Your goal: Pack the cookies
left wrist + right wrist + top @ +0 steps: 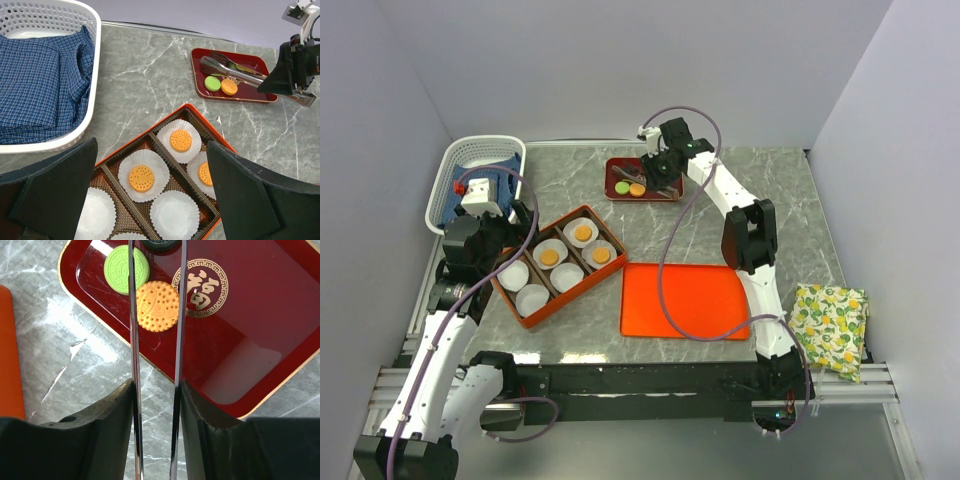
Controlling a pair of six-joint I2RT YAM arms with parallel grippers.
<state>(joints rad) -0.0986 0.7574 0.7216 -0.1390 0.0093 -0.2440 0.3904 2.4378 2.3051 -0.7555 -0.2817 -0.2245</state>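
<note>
Right gripper (156,390): fingers are clamped on the tongs (132,315) (blades parted), at lower centre of the wrist view.
Red tray (260,315): one orange cookie (157,306) is seen between the blades; the green cookie (126,269) and black cookie (160,244) lie toward the top edge.
Left gripper (152,150): fingers are held wide apart, nothing gripped, over the box (142,134).
Packed cookies (180,140): three orange ones are seated in paper cups (174,214), lower centre of the left wrist view.

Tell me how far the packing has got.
Done: three orange cookies sit in cups in the box. In hand: the right gripper holds tongs astride the orange cookie on the red tray. Left: that one, the green and the black, with three cups empty.
</note>
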